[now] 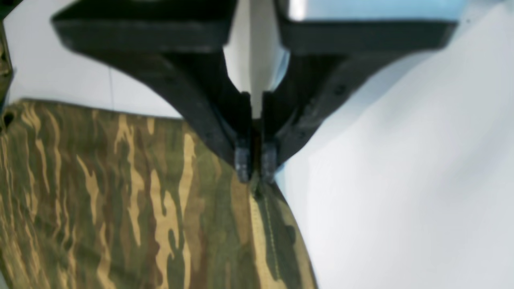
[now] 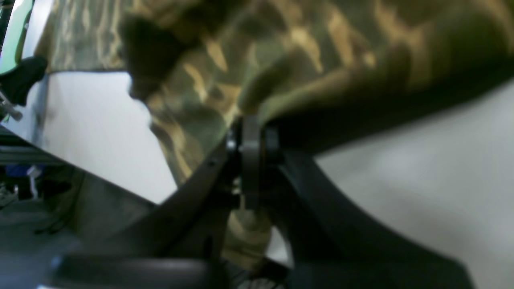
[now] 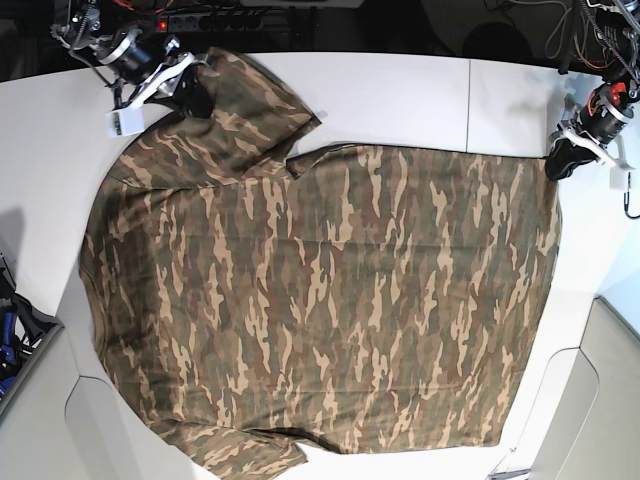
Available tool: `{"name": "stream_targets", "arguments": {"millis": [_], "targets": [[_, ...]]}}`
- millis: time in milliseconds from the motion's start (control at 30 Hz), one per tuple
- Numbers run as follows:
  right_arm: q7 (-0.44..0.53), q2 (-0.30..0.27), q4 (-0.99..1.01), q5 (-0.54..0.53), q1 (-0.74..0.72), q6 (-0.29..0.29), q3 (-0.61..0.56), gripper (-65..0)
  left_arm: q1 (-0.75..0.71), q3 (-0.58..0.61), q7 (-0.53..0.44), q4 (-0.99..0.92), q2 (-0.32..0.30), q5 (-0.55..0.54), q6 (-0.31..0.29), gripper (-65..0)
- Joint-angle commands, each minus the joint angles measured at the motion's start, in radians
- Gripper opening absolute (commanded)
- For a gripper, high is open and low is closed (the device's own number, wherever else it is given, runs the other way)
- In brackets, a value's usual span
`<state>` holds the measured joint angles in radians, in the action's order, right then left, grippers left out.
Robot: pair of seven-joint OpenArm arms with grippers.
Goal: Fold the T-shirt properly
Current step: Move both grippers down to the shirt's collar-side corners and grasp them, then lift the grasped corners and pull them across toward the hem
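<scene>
Camouflage cloth covers most of the white table (image 3: 400,90): the T-shirt (image 3: 320,300) lies spread nearly flat across the middle of the base view, one sleeve bunched at the upper left. The left gripper (image 1: 255,166), at the right edge of that view, has its jaws together on a hem corner. The right gripper (image 2: 251,132), at the upper left, is clamped on the raised sleeve. Such fabric looks soft, light and limp; it will likely sag and drag, so corners and seams seem the surest holds.
</scene>
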<state>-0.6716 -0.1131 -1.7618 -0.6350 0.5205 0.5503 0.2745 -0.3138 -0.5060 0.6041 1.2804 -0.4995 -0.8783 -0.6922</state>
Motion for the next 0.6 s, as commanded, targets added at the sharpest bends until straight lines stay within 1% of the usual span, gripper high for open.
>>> {"name": "stream_targets", "arguments": {"millis": [0, 100, 200, 367, 467, 567], "targets": [[0.002, -0.003, -0.035, -0.031, 0.005, 0.015, 0.019, -65.0, 0.0, -0.013, -0.004, 0.032, -0.025, -0.026, -0.006, -65.0], [-0.043, -0.003, -0.074, -0.098, 0.004, 0.015, 0.065, -65.0, -0.005, -0.027, 0.035, 0.078, -0.027, -0.06, -0.006, -65.0], [-0.046, -0.003, -0.092, -0.142, 0.003, 0.015, 0.106, -65.0, -0.002, -0.033, 0.032, 0.114, -0.028, -0.076, -0.006, -65.0], [-0.048, -0.003, -0.111, -0.156, -0.06, 0.016, 0.166, -65.0, 0.032, -0.033, -0.002, 0.173, -0.032, -0.075, -0.006, -65.0], [-0.048, -0.003, -0.11, -0.154, -0.115, 0.016, 0.193, -65.0, 0.077, -0.033, -0.002, 0.174, -0.032, -0.071, -0.006, -65.0], [-0.048, -0.003, -0.11, -0.14, -0.182, 0.015, 0.201, -65.0, 0.126, -0.033, -0.002, 0.174, -0.032, -0.043, -0.006, -65.0]]}}
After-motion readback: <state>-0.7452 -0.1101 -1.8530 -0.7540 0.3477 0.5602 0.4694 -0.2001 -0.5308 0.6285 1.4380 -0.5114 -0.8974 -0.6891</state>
